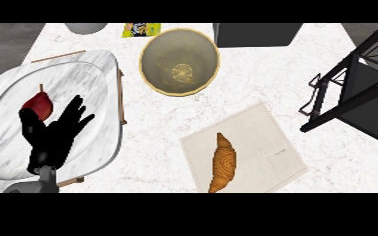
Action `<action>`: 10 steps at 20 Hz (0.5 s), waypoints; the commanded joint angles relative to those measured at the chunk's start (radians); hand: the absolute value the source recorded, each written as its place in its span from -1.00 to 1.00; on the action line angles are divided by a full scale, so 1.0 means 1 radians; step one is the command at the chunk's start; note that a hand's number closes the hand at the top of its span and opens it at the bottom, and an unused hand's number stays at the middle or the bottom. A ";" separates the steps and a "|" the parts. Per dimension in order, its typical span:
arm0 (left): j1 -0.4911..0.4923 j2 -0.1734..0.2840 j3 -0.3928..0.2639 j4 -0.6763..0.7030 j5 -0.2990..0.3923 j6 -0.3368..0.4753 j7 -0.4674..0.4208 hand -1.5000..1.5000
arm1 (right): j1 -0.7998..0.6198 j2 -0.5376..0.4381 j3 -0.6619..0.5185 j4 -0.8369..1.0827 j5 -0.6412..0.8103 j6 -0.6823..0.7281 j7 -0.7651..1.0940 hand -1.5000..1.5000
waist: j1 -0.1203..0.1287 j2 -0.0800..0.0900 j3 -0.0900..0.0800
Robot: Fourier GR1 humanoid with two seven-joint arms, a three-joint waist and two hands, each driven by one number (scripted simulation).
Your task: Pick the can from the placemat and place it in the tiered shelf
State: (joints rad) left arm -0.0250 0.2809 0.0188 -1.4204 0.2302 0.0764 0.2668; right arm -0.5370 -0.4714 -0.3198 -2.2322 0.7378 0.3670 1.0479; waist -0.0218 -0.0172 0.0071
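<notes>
Scanning the marble surface (251,80) for a can turned up nothing: the beige placemat (277,152) at lower centre carried only a croissant (223,163), its long axis running nearly straight toward and away from the robot. That was the mismatch, and the croissant looked like the thing standing in for the can. Only the left hand (52,132) showed, raised over the big marbled tray (96,130) at the left, fingers (74,111) straight and spread, holding nothing, with a red pear (38,105) just beside them. The right hand was out of view, so its state could not be told. The croissant lay well to the right of the left hand, and the black tiered shelf (347,90) stood farther right still, at the edge. By my reckoning the right arm had the shorter line to both, and a grip across the pastry's narrow width would suit. A tan bowl (179,60) sat behind the placemat.
</notes>
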 commanded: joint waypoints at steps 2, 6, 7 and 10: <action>-0.001 -0.025 -0.025 0.056 -0.014 -0.005 0.016 0.00 | -0.136 -0.132 -0.166 0.142 -0.194 0.179 0.081 1.00 | 0.001 0.011 -0.009; 0.012 -0.039 -0.026 0.037 -0.017 0.003 0.007 0.00 | -0.065 -0.204 -0.279 0.288 -0.280 0.189 -0.078 1.00 | 0.004 0.015 -0.007; -0.028 -0.035 -0.020 0.051 -0.011 0.006 0.043 0.00 | -0.091 -0.215 -0.247 0.271 -0.298 0.230 -0.032 1.00 | 0.003 0.015 -0.008; -0.029 -0.050 -0.054 0.012 -0.040 0.025 0.079 0.00 | -0.089 -0.273 -0.256 0.363 -0.289 0.222 -0.106 1.00 | 0.015 0.016 -0.007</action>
State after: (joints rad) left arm -0.0336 0.2614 0.0095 -1.4258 0.2073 0.0851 0.2670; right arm -0.6188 -0.6794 -0.5529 -1.9514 0.4842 0.5159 0.9232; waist -0.0096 -0.0119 0.0089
